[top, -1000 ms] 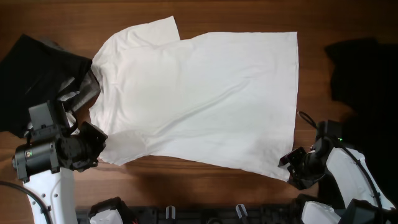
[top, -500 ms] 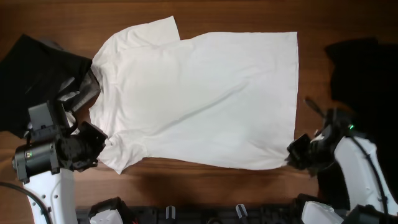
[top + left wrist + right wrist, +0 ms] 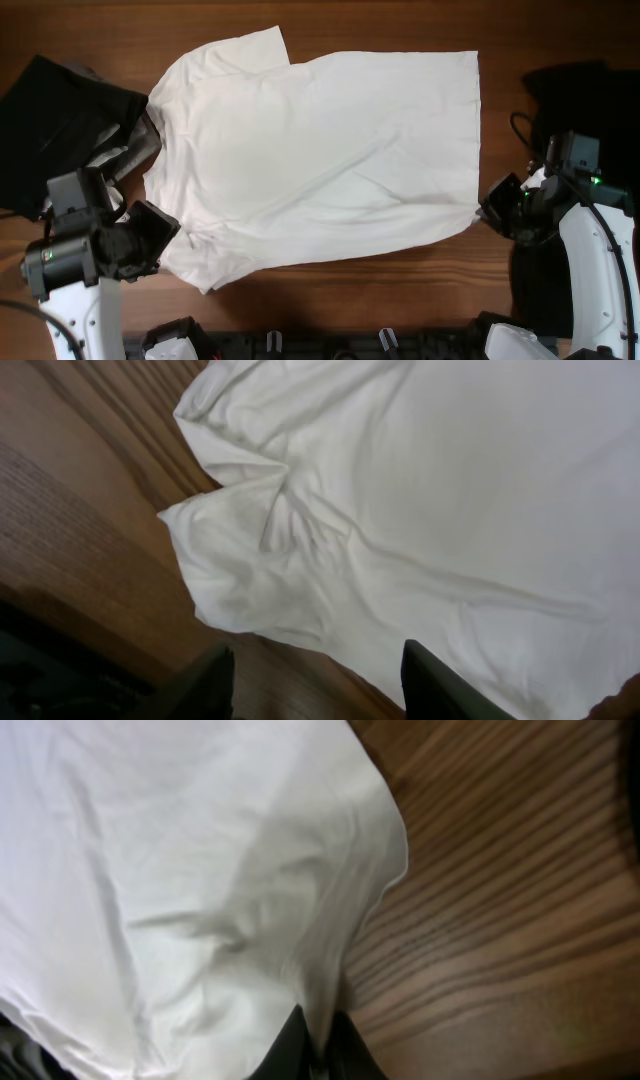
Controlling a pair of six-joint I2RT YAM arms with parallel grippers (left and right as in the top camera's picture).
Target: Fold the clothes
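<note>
The white T-shirt (image 3: pixel 320 150) is spread flat on the wooden table (image 3: pixel 380 310). The right gripper (image 3: pixel 490 206) is held raised at the shirt's near hem corner, with its jaws pinched together on the cloth edge. The left gripper (image 3: pixel 158 230) is angled downward with its jaws spread wide and nothing gripped. The crumpled sleeve (image 3: pixel 250 560) lies just ahead of it.
</note>
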